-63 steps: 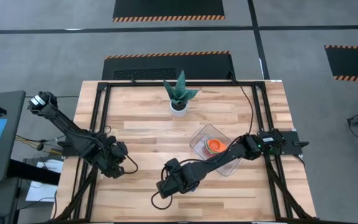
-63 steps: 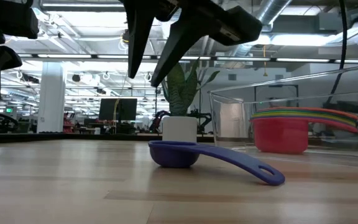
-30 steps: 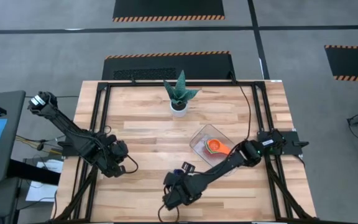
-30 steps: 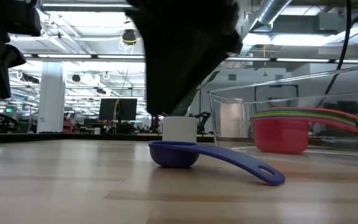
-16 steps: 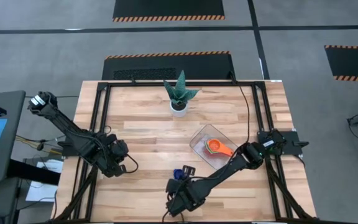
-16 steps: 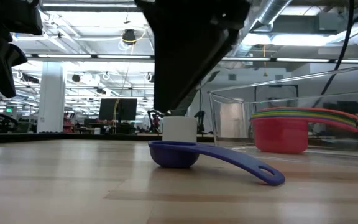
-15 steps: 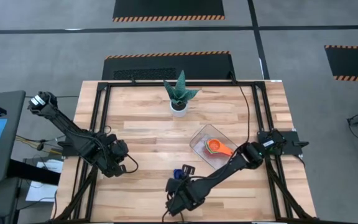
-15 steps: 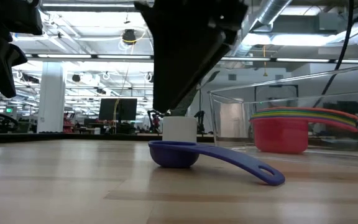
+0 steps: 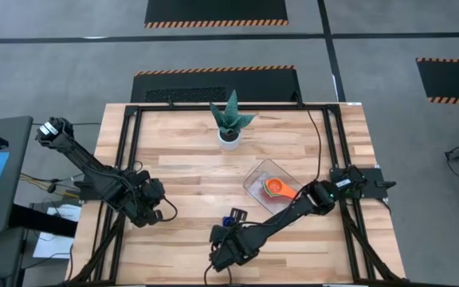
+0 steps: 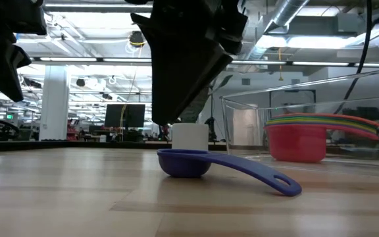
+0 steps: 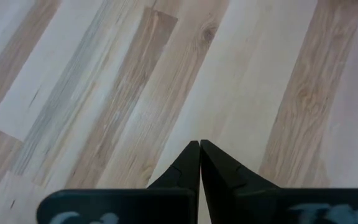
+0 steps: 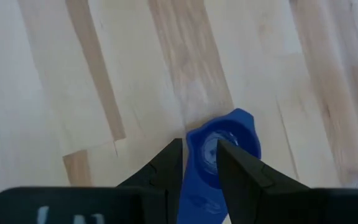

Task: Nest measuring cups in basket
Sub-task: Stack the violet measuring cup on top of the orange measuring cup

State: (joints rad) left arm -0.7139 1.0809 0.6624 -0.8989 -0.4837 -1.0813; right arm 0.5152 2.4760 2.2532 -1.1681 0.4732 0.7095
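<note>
The left gripper (image 9: 156,209) hangs over the worktop's (image 9: 182,171) left side, jaws clenched on nothing. One dark blue cup (image 10: 184,162) lies alone near the front edge, its handle running toward the front right. Above it the right gripper (image 12: 199,155) hovers, jaws released and straddling the handle. A potted plant (image 9: 229,119) stands at the back. Rightmost, the basket holds one nested stack of cups (image 10: 299,139), red at the bottom; their number cannot be told. The pale wood worktop stands in an open workshop.

Both arms were matte black and multi-jointed, with black cables looping near the wrists and tapered black fingers (image 11: 188,168) on each gripper.
</note>
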